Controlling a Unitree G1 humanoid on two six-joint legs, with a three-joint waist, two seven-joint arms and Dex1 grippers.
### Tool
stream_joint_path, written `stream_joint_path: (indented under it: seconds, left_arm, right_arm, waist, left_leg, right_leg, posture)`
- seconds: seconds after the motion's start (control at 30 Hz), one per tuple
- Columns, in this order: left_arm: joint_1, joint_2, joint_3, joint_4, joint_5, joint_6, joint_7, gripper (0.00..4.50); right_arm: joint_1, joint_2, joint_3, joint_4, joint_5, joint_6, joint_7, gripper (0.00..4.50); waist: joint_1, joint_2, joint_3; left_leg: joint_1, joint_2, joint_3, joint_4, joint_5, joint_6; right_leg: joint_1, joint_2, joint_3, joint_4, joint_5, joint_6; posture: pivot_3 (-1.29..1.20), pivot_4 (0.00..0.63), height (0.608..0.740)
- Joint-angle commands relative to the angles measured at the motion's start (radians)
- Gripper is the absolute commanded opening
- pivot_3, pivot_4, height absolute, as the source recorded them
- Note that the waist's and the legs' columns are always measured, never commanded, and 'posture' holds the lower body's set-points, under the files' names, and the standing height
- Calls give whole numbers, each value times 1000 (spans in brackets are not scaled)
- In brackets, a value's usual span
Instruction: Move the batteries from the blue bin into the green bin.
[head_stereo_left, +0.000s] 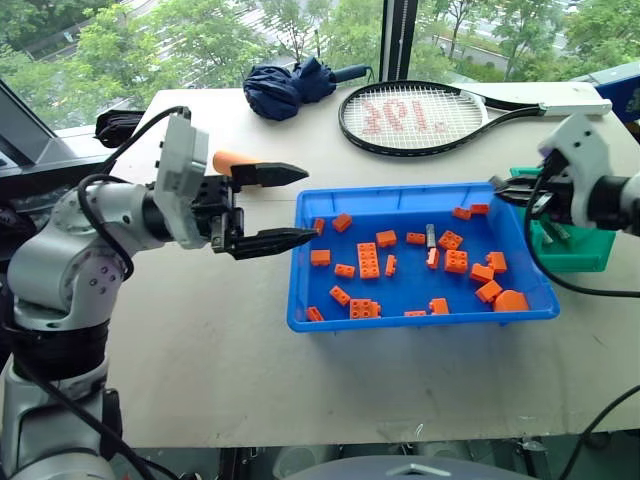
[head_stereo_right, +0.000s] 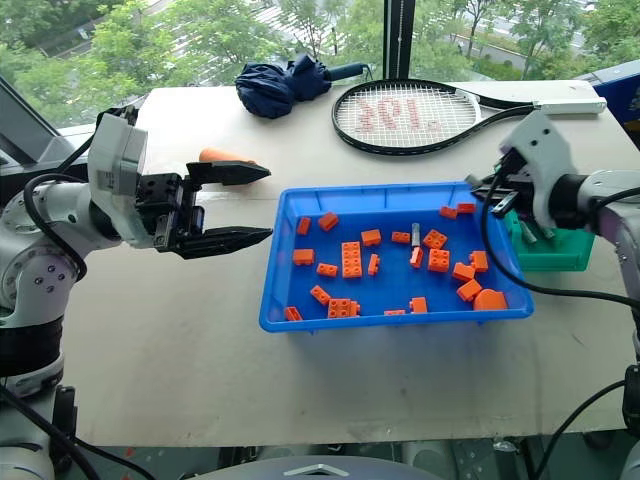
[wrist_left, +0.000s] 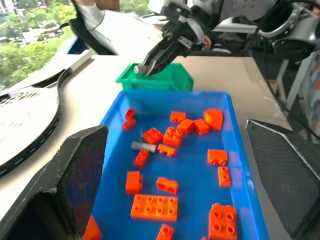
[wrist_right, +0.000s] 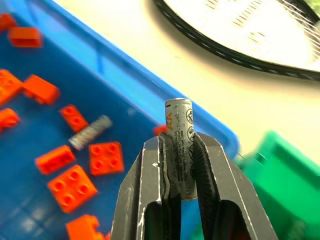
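Note:
The blue bin (head_stereo_left: 418, 319) lies on the white table, right of centre, holding several orange bricks and one grey battery (head_stereo_left: 431, 236) near its far side. My right gripper (wrist_right: 179, 143) is shut on a second battery (wrist_right: 178, 125), gripped upright, in the air over the blue bin's far right corner and beside the green bin (head_stereo_left: 577, 254). The left wrist view shows that gripper (wrist_left: 146, 67) with the battery's tip poking out in front of the green bin (wrist_left: 165, 80). My left gripper (head_stereo_left: 310, 204) hangs open and empty, level, just left of the blue bin.
A tennis racket (head_stereo_left: 420, 117) and a folded dark-blue umbrella (head_stereo_left: 290, 85) lie at the table's far side. An orange cylinder (head_stereo_left: 228, 160) sits behind my left gripper. A larger rounded orange piece (head_stereo_left: 511, 300) rests in the blue bin's near right corner.

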Motion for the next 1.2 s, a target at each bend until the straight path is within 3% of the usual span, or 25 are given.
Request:
stream_joint_path:
  seconds: [0.03,0.27,0.3,0.5,0.67,0.87,1.0,1.2]
  left_arm:
    - [-57,-32,-24,-3,1,6,38,4500]
    - [-97,-68,-59,9,35,1,68,4500]
    - [-97,-69,-60,9,38,-1,69,4500]
    - [-71,-28,-57,17,59,-8,26,4500]
    - [-12,76,-102,67,183,-84,-75,4500]
    - [15,123,-110,93,221,-111,-137,4500]
    - [43,127,-98,85,231,-129,-142,4500]
    - [59,130,-84,78,228,-131,-139,4500]
  right_arm:
    - [13,-22,-42,61,-43,-51,-49,103]
    - [28,3,-61,159,-69,-93,-115,103]
    - [35,-3,-63,161,-68,-101,-111,965]
    - [30,14,-83,96,-32,-99,-108,3416]
    - [-17,178,-14,-89,104,35,-124,3416]
    - [-19,369,121,-133,77,114,-255,3416]
    - [-11,399,223,-73,27,72,-272,3416]
    - [-38,414,280,23,-4,35,-251,3416]
  waist:
    - [-3,0,0]
    - [-23,0,0]
    - [-24,0,0]
    - [-23,0,0]
    - [-37,1,0]
    - [-20,-1,0]
    - [-23,0,0]
    - [-28,0,0]
  left_leg:
    - [0,0,1,0,0,0]
    - [0,0,1,0,0,0]
    - [0,0,1,0,0,0]
    - [0,0,1,0,0,0]
    - [1,1,1,-1,0,0]
    - [-1,0,0,0,0,0]
    - [-1,-1,-1,0,0,0]
    - [0,-1,-1,0,0,0]
  right_leg:
    - [0,0,1,0,0,0]
    - [-1,0,2,1,0,0]
    - [-1,0,2,1,0,0]
    - [-1,0,2,0,0,0]
    - [-1,1,2,1,0,0]
    - [-1,0,0,0,0,0]
    - [-1,-1,-1,0,0,0]
    - [-1,0,-1,0,0,0]
  posture:
    - [0,150,740]
    - [0,150,740]
    - [0,150,740]
    - [0,150,740]
    - [0,150,740]
    - [0,150,740]
    - [0,150,740]
    - [0,150,740]
